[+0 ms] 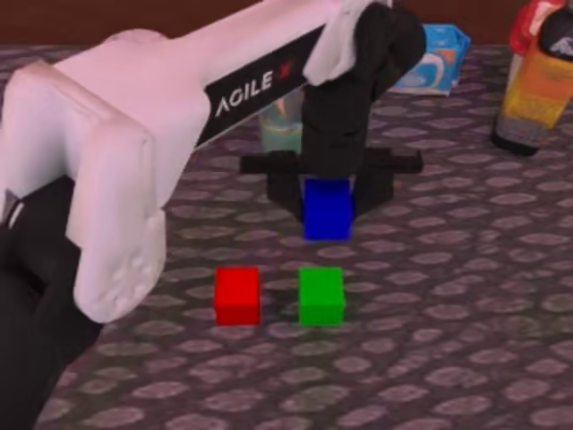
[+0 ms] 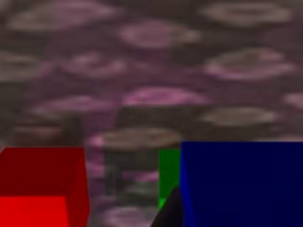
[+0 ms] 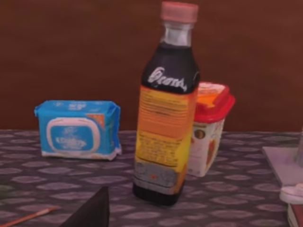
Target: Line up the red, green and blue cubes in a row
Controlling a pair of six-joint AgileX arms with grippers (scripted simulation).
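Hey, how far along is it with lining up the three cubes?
Partly done, by the look of it. The red cube and green cube already sit side by side in a row on the table, with a gap between them. In hand: the left tool is shut on the blue cube, behind the green one. Left: setting the blue cube in line with the pair and letting go.

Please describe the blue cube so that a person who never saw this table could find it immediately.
Follow the white left arm to its black left gripper near the table's middle. The blue cube sits between its fingers, behind the red cube and green cube. It is the only deep blue cube.
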